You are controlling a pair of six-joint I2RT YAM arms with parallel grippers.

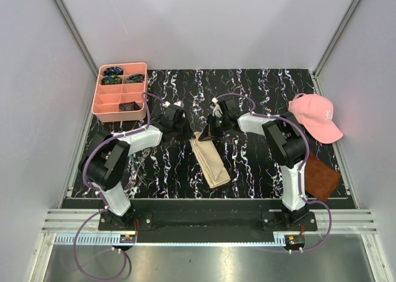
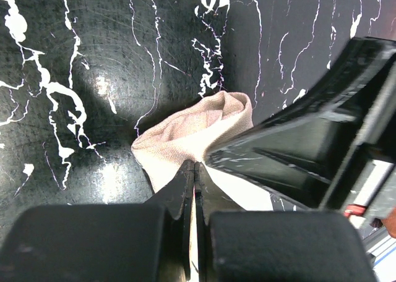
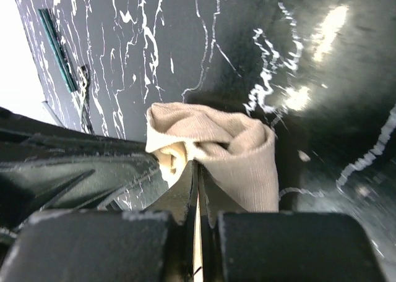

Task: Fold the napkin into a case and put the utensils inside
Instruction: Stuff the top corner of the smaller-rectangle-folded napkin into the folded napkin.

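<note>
The napkin (image 1: 210, 161) lies folded as a narrow tan strip at the middle of the black marbled mat. Its far end is lifted and bunched. Both grippers meet there, tips close together. My left gripper (image 1: 185, 132) (image 2: 195, 164) is shut on the edge of that end of the napkin (image 2: 192, 130). My right gripper (image 1: 207, 133) (image 3: 197, 163) is shut on the neighbouring fold of the napkin (image 3: 241, 146). Thin silvery utensils (image 1: 139, 166) show only faintly on the mat beside the left arm.
A pink compartment tray (image 1: 99, 106) with small dark blue-green items (image 1: 114, 72) stands at the back left. A pink cap (image 1: 315, 116) lies at the right edge of the mat. A dark brown square (image 1: 322, 175) lies near the right arm's base. Grey walls enclose the mat.
</note>
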